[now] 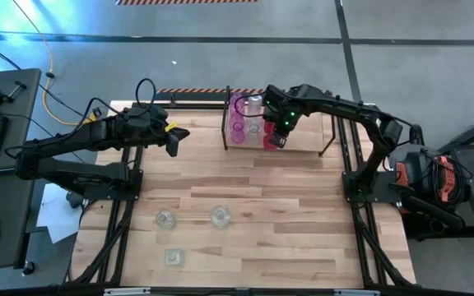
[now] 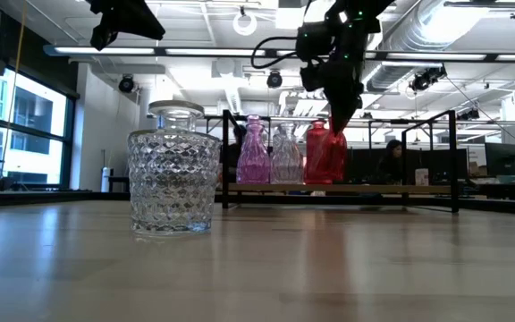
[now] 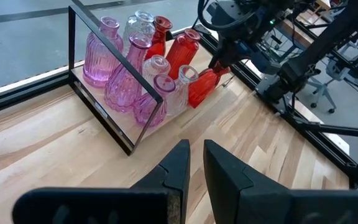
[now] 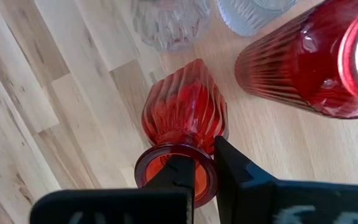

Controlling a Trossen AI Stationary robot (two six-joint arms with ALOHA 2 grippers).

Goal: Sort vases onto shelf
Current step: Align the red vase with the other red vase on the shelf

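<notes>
Gripping the rim of a red vase [image 4: 185,118], the right gripper [image 4: 202,163] has one finger inside the mouth and one outside; the vase stands at the front edge of the shelf [image 1: 280,150], which sits along the worktop's [image 1: 253,214] far edge. Beside it stands another red vase [image 4: 316,62]. Pink vases [image 3: 120,74] fill the shelf's left end, with clear ones [image 3: 145,25] between pink and red. Left gripper [image 1: 174,140] hangs above the worktop's far left area, well apart from the shelf, fingers [image 3: 178,171] nearly together and holding nothing. Three clear glass pieces remain near the worktop's near left part: two [image 1: 164,219] [image 1: 220,216] side by side, and a third [image 1: 173,257] close to the near edge.
</notes>
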